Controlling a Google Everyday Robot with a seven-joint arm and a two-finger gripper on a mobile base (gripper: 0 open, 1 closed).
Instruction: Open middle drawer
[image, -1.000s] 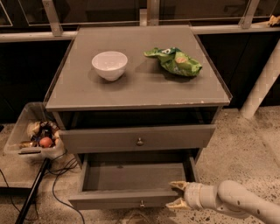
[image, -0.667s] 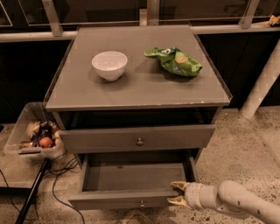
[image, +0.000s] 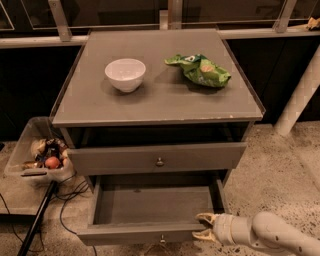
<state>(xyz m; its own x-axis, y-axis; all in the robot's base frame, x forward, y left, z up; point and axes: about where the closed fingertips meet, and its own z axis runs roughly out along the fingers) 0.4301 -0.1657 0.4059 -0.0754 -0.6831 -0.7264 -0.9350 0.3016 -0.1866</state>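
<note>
Middle drawer (image: 150, 206), the grey wooden one with the small round metal knob (image: 161, 239), stands pulled well out of the cabinet. It is low in my view, beneath the upper grey drawer (image: 210, 156), which looks slightly ajar.

Starting left, a clear plastic bin (image: 22, 150) of odds and ends sits on the floor beside the cabinet. Black cables (image: 67, 202) trail near the open drawer's left front corner, and if I draw further that corner could catch them. On the grey worktop (image: 165, 107), the white bowl (image: 125, 74) and the crumpled green snack bag (image: 200, 71) would shake if the drawer hit its stop hard.

My bigger worry is on the right. The gripper (image: 201, 226) is at the far right end of the drawer front, fingers apart, one inside the board and one outside. Whether they press it I cannot tell. Pulling from that corner rather than the centre could skew and jam the drawer, or the gripper could slip off. Pulling much further might drop the drawer off its runners.

Against a second ago, the drawer front and gripper sit a shade lower in view, so I judge them slightly further out. Bowl, bag and bin are unmoved.
</note>
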